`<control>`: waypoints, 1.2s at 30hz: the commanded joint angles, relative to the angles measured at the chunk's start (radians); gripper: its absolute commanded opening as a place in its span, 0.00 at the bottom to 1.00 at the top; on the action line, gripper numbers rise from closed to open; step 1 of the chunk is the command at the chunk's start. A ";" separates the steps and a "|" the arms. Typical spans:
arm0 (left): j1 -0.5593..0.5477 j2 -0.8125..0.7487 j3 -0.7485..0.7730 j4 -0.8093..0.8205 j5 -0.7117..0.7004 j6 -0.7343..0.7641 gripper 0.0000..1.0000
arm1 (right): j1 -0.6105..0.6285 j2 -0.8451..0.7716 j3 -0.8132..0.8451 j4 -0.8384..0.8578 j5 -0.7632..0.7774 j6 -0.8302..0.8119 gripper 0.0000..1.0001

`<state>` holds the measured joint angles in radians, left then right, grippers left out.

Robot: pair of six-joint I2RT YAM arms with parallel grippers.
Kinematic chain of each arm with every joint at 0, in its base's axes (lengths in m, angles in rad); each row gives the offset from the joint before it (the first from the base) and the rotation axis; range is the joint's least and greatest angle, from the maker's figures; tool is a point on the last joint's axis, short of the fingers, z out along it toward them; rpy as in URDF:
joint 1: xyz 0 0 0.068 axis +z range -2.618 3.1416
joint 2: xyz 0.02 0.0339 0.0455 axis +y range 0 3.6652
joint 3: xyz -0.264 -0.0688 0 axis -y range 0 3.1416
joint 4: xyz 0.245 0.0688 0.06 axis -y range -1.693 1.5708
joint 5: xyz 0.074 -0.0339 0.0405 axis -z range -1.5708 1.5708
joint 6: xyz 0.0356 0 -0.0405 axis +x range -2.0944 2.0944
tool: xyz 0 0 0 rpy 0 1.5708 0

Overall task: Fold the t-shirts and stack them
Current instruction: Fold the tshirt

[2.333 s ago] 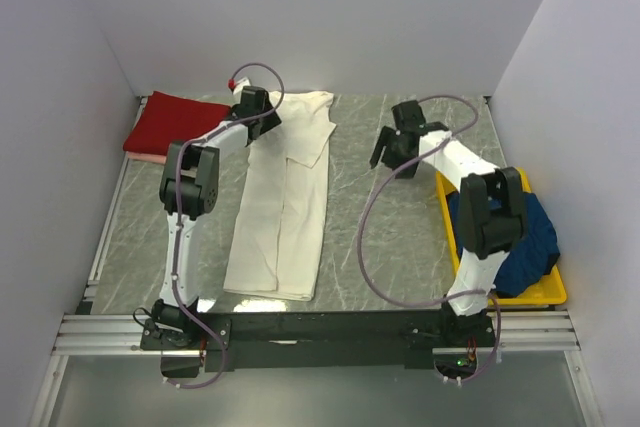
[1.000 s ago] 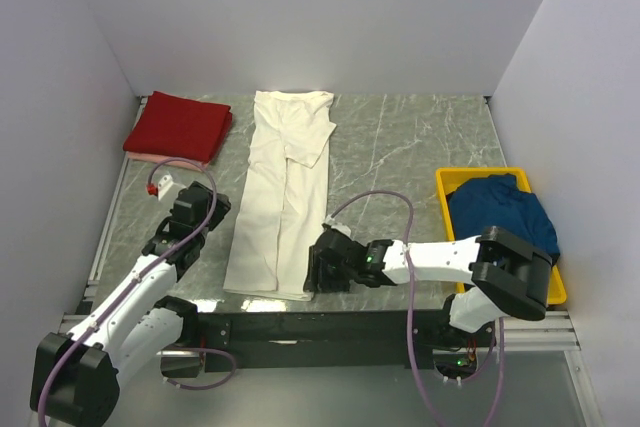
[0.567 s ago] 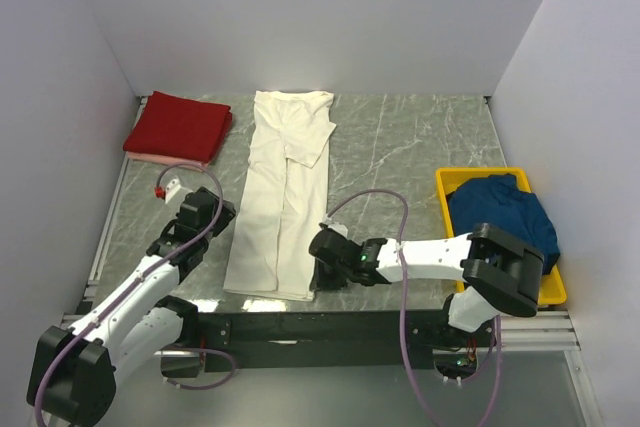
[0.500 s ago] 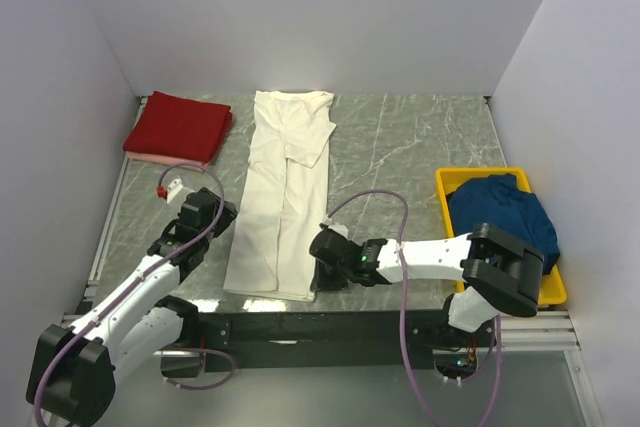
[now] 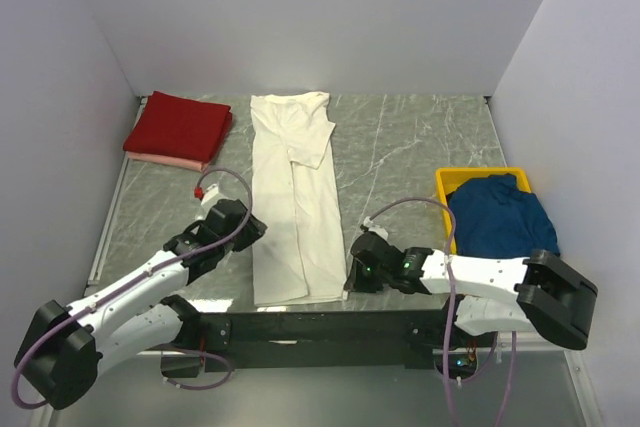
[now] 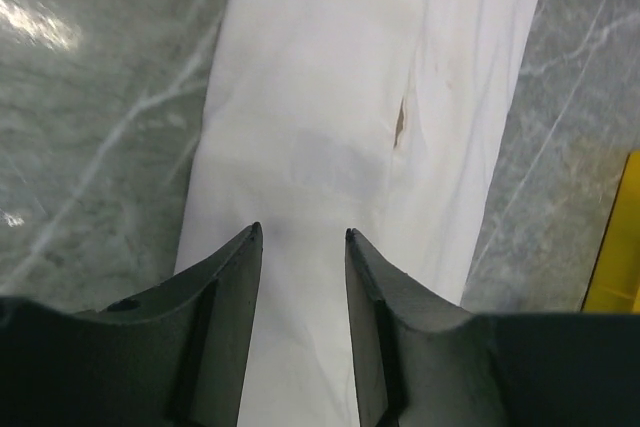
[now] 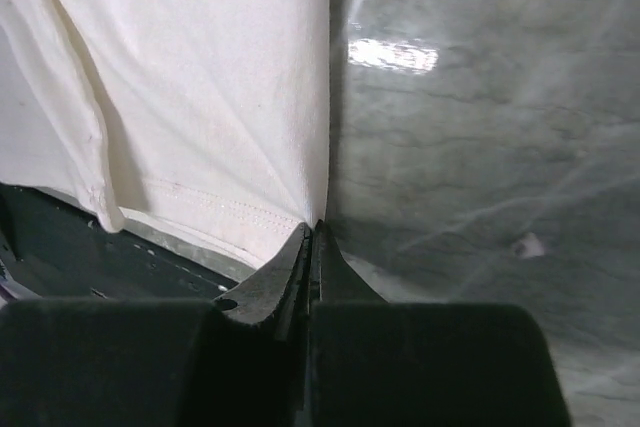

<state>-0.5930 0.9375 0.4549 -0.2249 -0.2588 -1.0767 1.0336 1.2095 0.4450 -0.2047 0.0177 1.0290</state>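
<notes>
A long cream t-shirt (image 5: 295,207), folded lengthwise into a strip, lies down the middle of the table. My right gripper (image 5: 351,277) is shut on its near right hem corner; in the right wrist view the cloth (image 7: 200,97) draws into creases at the closed gripper (image 7: 313,229). My left gripper (image 5: 256,230) hovers at the strip's near left side. Its jaws stand open over the cream cloth (image 6: 330,107), with nothing between the left gripper (image 6: 301,235) fingers. A folded dark red t-shirt (image 5: 180,125) lies on a pink one (image 5: 165,159) at the back left. A navy t-shirt (image 5: 500,219) is bunched up in the bin.
The yellow bin (image 5: 443,190) stands at the right edge, and its side (image 6: 616,247) shows in the left wrist view. White walls close in the back and both sides. The black rail (image 5: 320,327) carrying the arm bases runs along the near edge.
The right gripper has shut on the hem corner and pulled it right, so the strip's near end now lies further right. The left gripper has moved toward the near edge, to the strip's left side.
</notes>
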 commanded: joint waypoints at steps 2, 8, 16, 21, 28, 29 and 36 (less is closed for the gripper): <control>-0.097 -0.026 0.057 -0.158 0.018 -0.066 0.44 | -0.035 -0.059 -0.026 -0.088 0.027 -0.043 0.00; -0.188 -0.111 -0.027 -0.293 0.096 -0.207 0.44 | -0.064 -0.091 -0.032 -0.143 0.031 -0.079 0.00; -0.241 -0.092 -0.019 -0.386 0.087 -0.195 0.46 | -0.089 -0.120 -0.066 -0.153 0.018 -0.099 0.00; -0.326 -0.042 -0.045 -0.387 0.098 -0.232 0.45 | -0.107 -0.143 -0.083 -0.145 0.002 -0.113 0.00; -0.447 0.015 -0.051 -0.349 0.102 -0.285 0.46 | -0.122 -0.136 -0.075 -0.136 -0.015 -0.133 0.00; -0.458 0.024 -0.048 -0.340 0.101 -0.292 0.46 | -0.122 -0.131 -0.074 -0.131 -0.015 -0.138 0.00; -0.513 0.075 -0.050 -0.329 0.113 -0.327 0.16 | -0.127 -0.133 -0.069 -0.125 -0.067 -0.153 0.00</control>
<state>-1.0904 1.0000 0.4126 -0.5228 -0.1616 -1.3785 0.9150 1.0760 0.3847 -0.2993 -0.0319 0.9028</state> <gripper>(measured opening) 0.226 0.007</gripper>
